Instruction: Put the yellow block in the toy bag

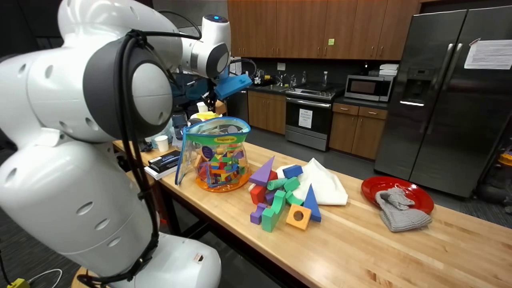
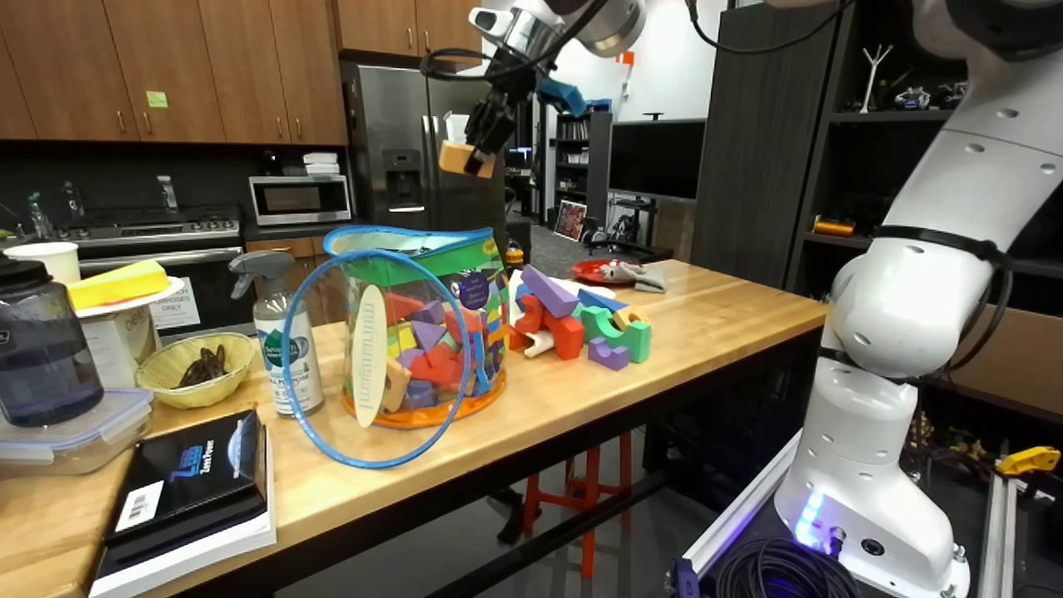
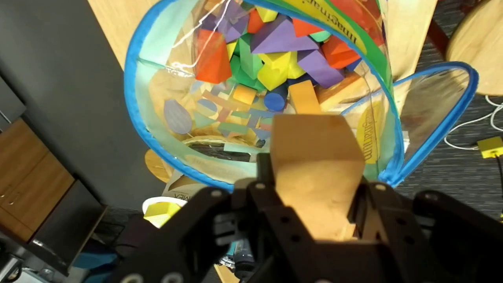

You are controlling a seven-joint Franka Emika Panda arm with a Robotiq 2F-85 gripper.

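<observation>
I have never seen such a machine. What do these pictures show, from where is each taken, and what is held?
The machine is a white robot arm; its grasping end is the black pincer. The two exterior views are taken from different places outside the robot. The wrist view comes from the arm itself, with the pincer at the bottom. The pincer is closed on an orange-yellow block, held higher than the open toy bag, which contains many coloured pieces. The bag stands on a wooden table; beside it lie coloured blocks, a white cloth and, further along, a red dish with a grey cloth partly on it.
</observation>
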